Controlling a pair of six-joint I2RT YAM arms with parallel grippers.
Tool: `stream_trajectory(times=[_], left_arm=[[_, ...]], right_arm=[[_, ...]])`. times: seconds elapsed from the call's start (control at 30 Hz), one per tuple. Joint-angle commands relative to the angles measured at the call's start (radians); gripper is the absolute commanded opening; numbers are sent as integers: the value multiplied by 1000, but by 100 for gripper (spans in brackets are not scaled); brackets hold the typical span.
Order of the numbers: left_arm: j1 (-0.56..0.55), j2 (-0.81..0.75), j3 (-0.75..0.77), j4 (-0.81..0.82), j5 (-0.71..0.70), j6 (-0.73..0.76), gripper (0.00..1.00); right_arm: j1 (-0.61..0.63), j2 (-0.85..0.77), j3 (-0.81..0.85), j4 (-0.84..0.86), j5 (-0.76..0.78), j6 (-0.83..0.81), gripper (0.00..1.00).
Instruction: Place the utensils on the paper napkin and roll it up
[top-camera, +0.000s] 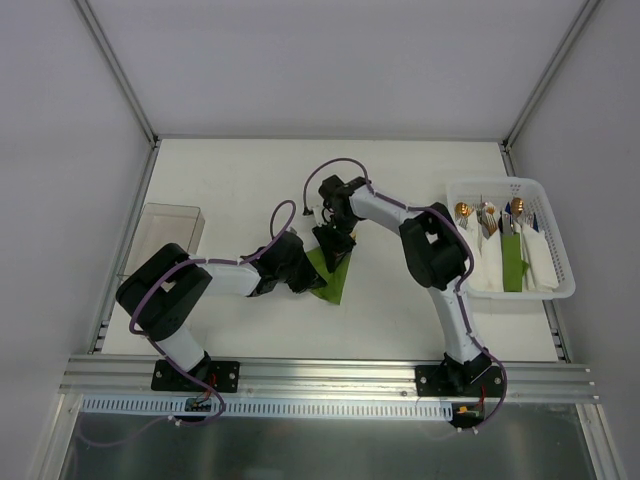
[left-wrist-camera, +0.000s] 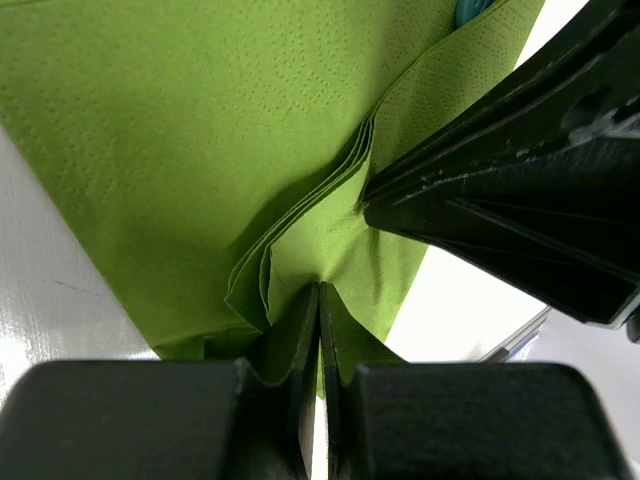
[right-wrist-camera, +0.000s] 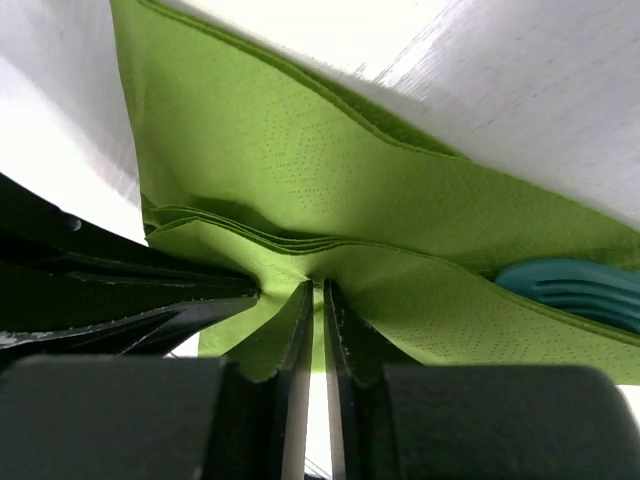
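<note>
My left gripper (left-wrist-camera: 318, 295) and right gripper (right-wrist-camera: 313, 292) both clench the paper napkin's (top-camera: 335, 278) folded edge; I'd roll evenly, with the teal handle (right-wrist-camera: 580, 290) tucked inside that napkin.

L claw (left-wrist-camera: 319, 305) & R claw (right-wrist-camera: 315, 300) both clamped shut, adjacent.
</note>
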Motion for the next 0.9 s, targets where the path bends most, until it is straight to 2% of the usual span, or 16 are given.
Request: stream_trajectory(times=[0.0,0.23,0.53,0.63,0.87], left_arm=[[8,26,-15,-107,-2,33,0],[11,19,-24,-108,-2,34,0],[13,-32,-35,-95,-9,60,0],[13,-90,-38,-52,-18,97,5],[4,-120,23,-39,-9,149,7]], right_arm=[[-20,37,57,-28,65,-5,12],[-57,97,160,-66,106,-2,11],[-62,112,171,-74,108,-11,10],[-63,112,169,-72,105,-8,9],[-63,118,171,-77,98,1,8]])
